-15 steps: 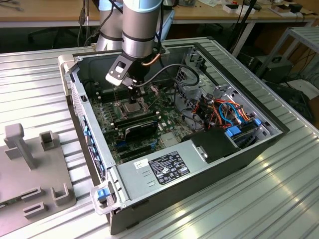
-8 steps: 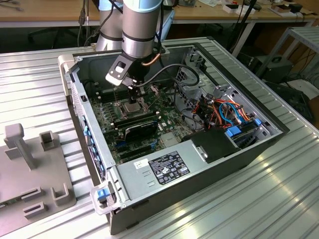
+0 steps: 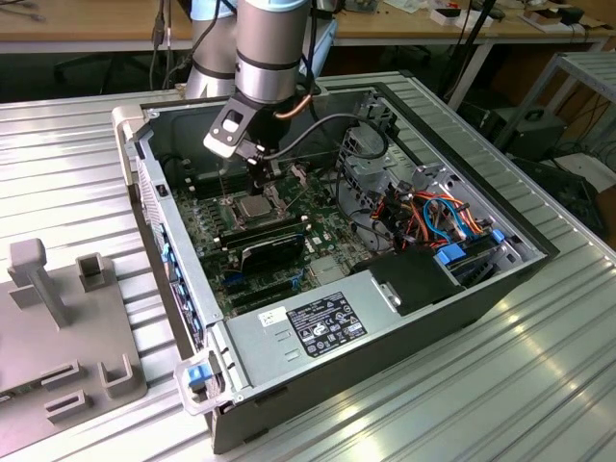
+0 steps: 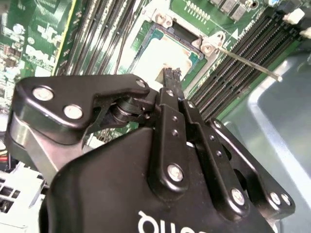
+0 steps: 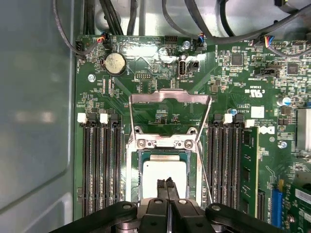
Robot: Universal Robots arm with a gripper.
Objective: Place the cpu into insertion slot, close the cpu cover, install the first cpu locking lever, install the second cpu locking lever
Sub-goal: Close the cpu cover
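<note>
The cpu (image 5: 164, 171), a silvery square chip, lies in the insertion slot (image 5: 134, 171) on the green board; it also shows from the exterior view (image 3: 255, 205). The cpu cover (image 5: 170, 97) stands raised on its hinge at the slot's edge, its window open over the board beyond the slot. My gripper (image 5: 166, 186) hangs just above the chip, its black fingertips (image 4: 170, 75) pressed together with nothing between them. A thin metal locking lever (image 4: 248, 63) sticks out free beside the slot, seen in the first wrist view as a lever (image 5: 206, 178) too.
Long black memory slots (image 5: 99, 165) flank the slot on both sides. Cable bundles (image 3: 438, 217) and a grey power supply (image 3: 318, 322) fill the exterior view's right and front of the case. The case wall (image 5: 34, 121) rises close beside the board. Grey fixtures (image 3: 67, 318) sit outside.
</note>
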